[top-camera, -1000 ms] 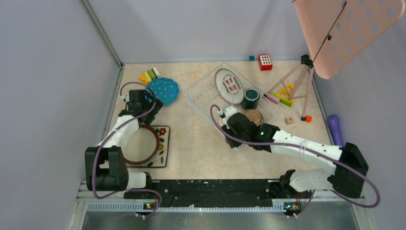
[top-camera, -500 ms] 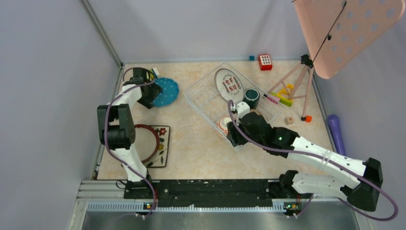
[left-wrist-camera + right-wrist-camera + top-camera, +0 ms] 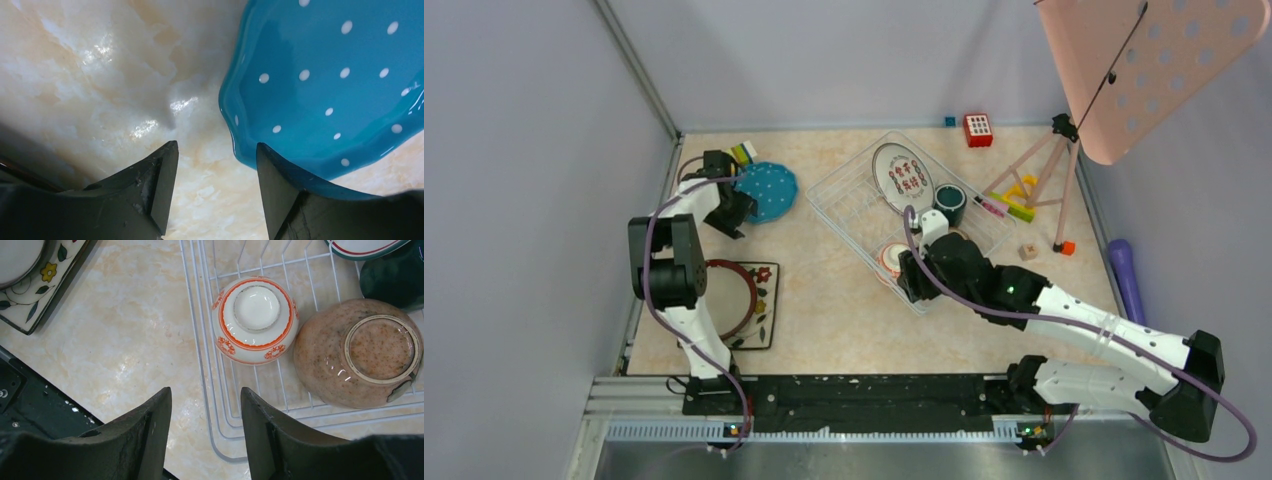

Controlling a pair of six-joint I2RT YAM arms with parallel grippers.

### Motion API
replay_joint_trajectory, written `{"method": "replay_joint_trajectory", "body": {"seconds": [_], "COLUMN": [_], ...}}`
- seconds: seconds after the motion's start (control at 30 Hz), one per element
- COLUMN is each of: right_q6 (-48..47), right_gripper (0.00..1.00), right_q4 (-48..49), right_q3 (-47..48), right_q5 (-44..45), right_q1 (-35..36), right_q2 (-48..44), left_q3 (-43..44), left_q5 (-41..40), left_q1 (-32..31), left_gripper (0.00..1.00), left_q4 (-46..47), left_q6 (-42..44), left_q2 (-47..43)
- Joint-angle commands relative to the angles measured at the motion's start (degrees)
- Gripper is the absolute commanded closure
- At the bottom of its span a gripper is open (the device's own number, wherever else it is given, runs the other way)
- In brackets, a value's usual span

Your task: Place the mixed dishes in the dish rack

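White wire dish rack (image 3: 836,188): set slantwise toward the counter's far right corner; four dishes are loaded in it.
Square leaf-patterned plate (image 3: 765,302): not yet loaded; it lies on the counter by the left edge, toward the near corner, with a brown-rimmed round piece (image 3: 746,290) on it whose kind cannot be told.
Blue white-dotted round plate (image 3: 325,90): not yet loaded; it lies flat near the far left corner.
Grey-rimmed round plate with red characters (image 3: 902,178): loaded at the rack's far end.
Brown bowl (image 3: 350,355): loaded, turned upside down.
Orange-white bowl (image 3: 255,320): loaded upside down at the rack's near end, just beside the brown bowl.
Dark green mug (image 3: 947,203): loaded beside the grey-rimmed plate.
Left gripper (image 3: 215,150): spread wide, nothing held; the blue plate's rim is straddled, so this plate is judged next.
Right gripper (image 3: 205,395): half open and empty above the rack's near rim.
Progress: judged well past half.
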Motion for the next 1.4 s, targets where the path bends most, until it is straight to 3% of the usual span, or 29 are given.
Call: {"method": "replay_joint_trajectory", "body": {"seconds": [0.0,0.1,0.2,0.27,0.3,0.37,0.6,0.83,1.03,1.23,1.37], "right_q6": [1.1,1.6,2.2,2.5,2.7,3.2,4.8,10.1,23.6,40.7,47.8], "right_gripper": [0.48,0.48,0.48,0.48,0.48,0.48,0.49,0.49,0.47,0.45,0.41], "right_q4": [3.0,3.3,3.6,3.8,3.8,4.3,8.2,14.2,26.5,26.6,32.1], "right_q3": [0.8,0.4,0.0,0.0,0.1,0.3,0.9,4.9,3.9,5.6,3.7], "right_q5": [-0.4,-0.8,-1.4,-2.0,-2.2,-3.3,-5.2,-7.8,-10.0,-8.5,-8.8], "right_q1": [0.0,0.0,0.0,0.0,0.0,0.0,0.0,0.0,-0.2,0.0,0.7], "right_q2": [-0.3,-1.1,-1.9,-2.1,-2.2,-2.2,-1.4,6.5,11.1,17.3,20.7], "left_q3": [3.0,4.0,5.4,5.7,5.7,5.2,-0.5,-8.2,-15.6,-20.4,-24.6], "left_q5": [-2.3,-1.1,0.9,3.1,3.9,4.7,5.2,7.6,12.3,15.5,16.2], "left_q1": [0.9,1.3,1.6,2.0,2.1,2.4,3.7,4.4,5.0,5.0,5.0], "left_gripper": [0.36,0.37,0.44,0.66,0.71,1.0,1.0,1.0,1.0,1.0,1.0], "left_q4": [-0.9,-0.6,-0.8,0.3,1.0,2.4,3.8,5.0,9.1,8.7,9.4], "left_q6": [-1.7,-2.5,-3.1,-3.2,-3.4,-3.3,-2.3,-0.4,-0.4,0.3,0.5], "left_q2": [2.0,3.6,5.8,6.7,6.9,6.8,-1.2,-14.8,-22.0,-28.8,-34.3]}}
